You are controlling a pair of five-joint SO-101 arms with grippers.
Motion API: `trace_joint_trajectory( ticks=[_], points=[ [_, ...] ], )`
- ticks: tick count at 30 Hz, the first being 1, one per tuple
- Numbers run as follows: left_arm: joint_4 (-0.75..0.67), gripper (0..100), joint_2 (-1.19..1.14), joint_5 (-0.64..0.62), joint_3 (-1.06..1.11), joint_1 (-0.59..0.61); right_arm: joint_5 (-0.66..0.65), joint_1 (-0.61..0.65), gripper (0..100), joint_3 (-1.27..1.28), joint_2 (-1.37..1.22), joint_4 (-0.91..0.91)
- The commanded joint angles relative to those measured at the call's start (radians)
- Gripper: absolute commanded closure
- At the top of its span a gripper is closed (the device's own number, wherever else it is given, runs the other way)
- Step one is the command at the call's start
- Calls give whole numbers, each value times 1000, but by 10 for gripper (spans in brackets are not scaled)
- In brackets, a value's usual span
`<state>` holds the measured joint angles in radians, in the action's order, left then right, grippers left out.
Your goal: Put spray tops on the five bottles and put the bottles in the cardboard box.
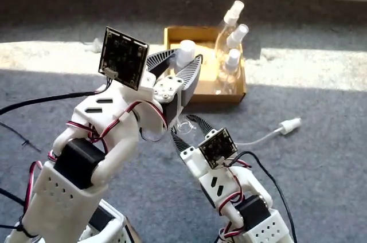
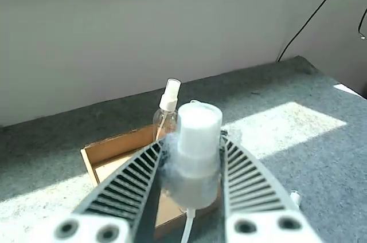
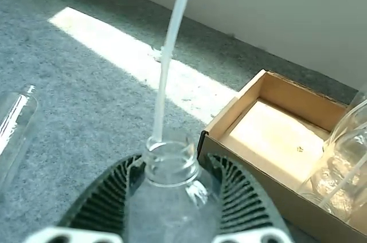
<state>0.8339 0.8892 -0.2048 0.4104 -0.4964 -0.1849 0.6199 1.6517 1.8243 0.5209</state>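
**High view:** Your left claw [image 1: 187, 55], raised at about 12 o'clock from centre, is closed around a white spray top [image 1: 185, 50]. Just under it, near centre, your right claw [image 1: 186, 128] grips an open clear bottle [image 1: 184, 124]. The cardboard box [image 1: 221, 97] sits at 1 o'clock on the grey bench [image 1: 321, 185]. Three capped bottles [image 1: 232, 59] are grouped along the box's 3 o'clock side. A loose spray top [image 1: 290, 125] with its tube lies on the bench at 3 o'clock, well apart from the box.

**Left wrist view:** The left claw [image 2: 195, 142] has both ribbed fingers pressed against the sides of the spray top [image 2: 198, 134]. The thin dip tube [image 2: 188, 227] hangs beneath it. Beyond the claw are the cardboard box [image 2: 109, 151] and one capped bottle [image 2: 166, 108] inside it.

**Right wrist view:** The right claw [image 3: 172, 163] is clamped on the open clear bottle [image 3: 169, 203] just below its neck. The dip tube [image 3: 172, 36] comes down into the bottle's mouth. The cardboard box [image 3: 229, 122] is just beside the claw, with the capped bottles [image 3: 344, 163] at one end of it. Another clear bottle [image 3: 14, 122] is on the bench [image 3: 74, 71], apart from the claw.
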Motion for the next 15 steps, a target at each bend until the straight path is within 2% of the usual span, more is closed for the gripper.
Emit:
trace_joint_trajectory(
  ticks=[1, 12, 15],
  points=[
    [-15, 990, -4, -11, -7, -13, -5, -10, 995, -12, 12, 1],
    [-115, 990, 4, -14, 237, -65, -3, -13, 995, -13, 12, 1],
    [-115, 990, 4, -15, 274, -68, 64, -31, 995, -21, 12, 1]
  ],
)
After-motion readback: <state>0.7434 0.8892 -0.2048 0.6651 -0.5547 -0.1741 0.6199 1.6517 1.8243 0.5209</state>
